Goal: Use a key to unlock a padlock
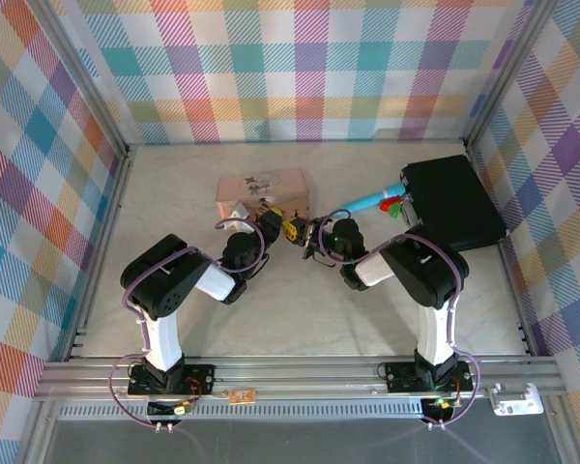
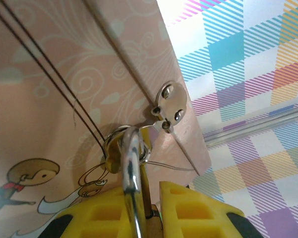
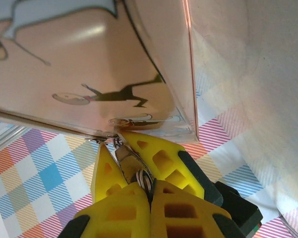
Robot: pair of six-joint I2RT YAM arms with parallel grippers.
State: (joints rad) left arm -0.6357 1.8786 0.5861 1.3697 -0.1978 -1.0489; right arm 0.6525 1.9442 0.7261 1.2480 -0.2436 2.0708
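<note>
The pink tin [image 1: 261,193] lies mid-table, and both grippers meet at its front right corner. My left gripper [image 1: 273,228] [image 2: 151,198] is shut on the small brass padlock [image 1: 290,229] [image 3: 128,161]. The padlock's silver shackle [image 2: 131,168] rises between the yellow fingers [image 2: 193,208] and passes through the ring of the tin's hasp [image 2: 169,101]. My right gripper [image 1: 313,238] [image 3: 150,191] faces it, shut on the key [image 3: 146,179]. The key's silver head and ring show at the fingertips, right against the padlock's body. The key's blade is hidden.
A black box [image 1: 454,201] sits at the right, with a turquoise pen-like tool [image 1: 362,203] and a small red-and-green item [image 1: 393,205] beside it. Plaid walls close in three sides. A metal rail [image 1: 300,382] runs along the near edge.
</note>
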